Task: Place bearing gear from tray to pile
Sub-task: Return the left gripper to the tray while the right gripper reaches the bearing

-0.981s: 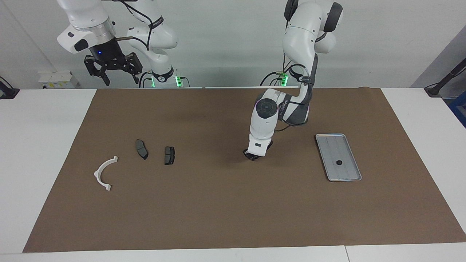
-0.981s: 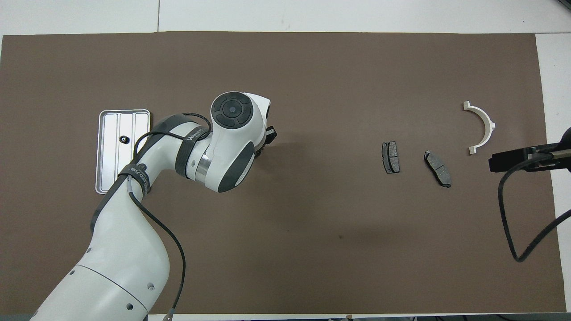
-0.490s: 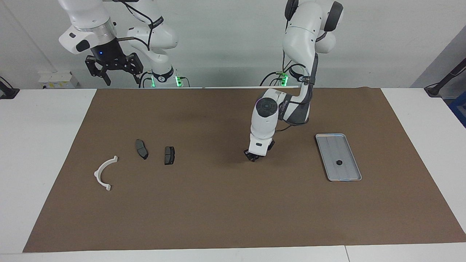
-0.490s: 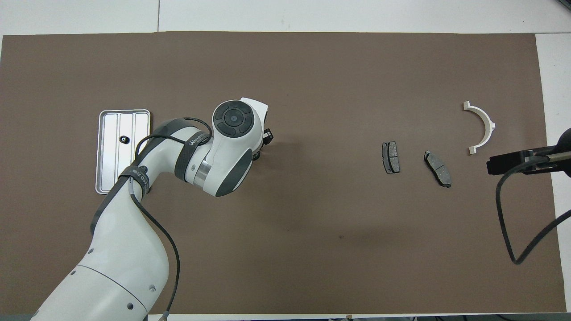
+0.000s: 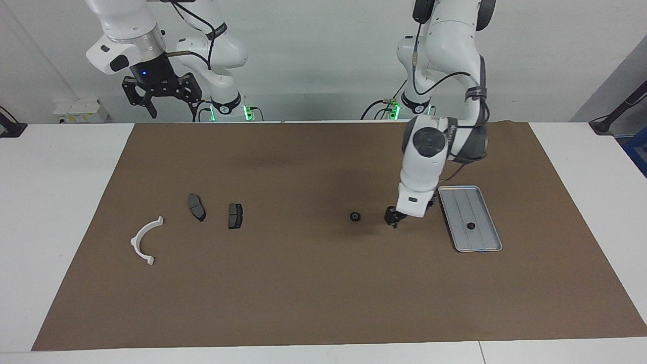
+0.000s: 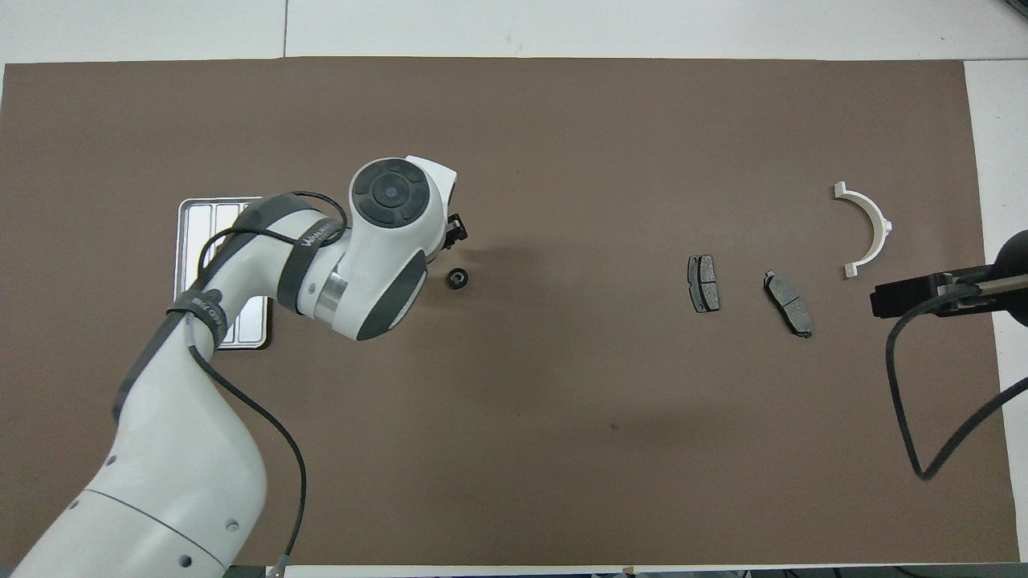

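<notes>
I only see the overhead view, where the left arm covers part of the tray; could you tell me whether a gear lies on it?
Observer: Yes, one small gear lies on the tray, near its middle.
Operator: Thanks. Is the left gripper touching the gear on the mat?
Observer: No, the left gripper hangs just above the mat, between that gear and the tray.
Operator: And the right gripper?
Observer: It waits high up near its own base, open.

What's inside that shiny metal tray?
In the facing view, the tray holds one small dark gear near its middle, on otherwise bare ridged metal. From overhead, the left arm covers much of the tray, hiding that gear.
</notes>
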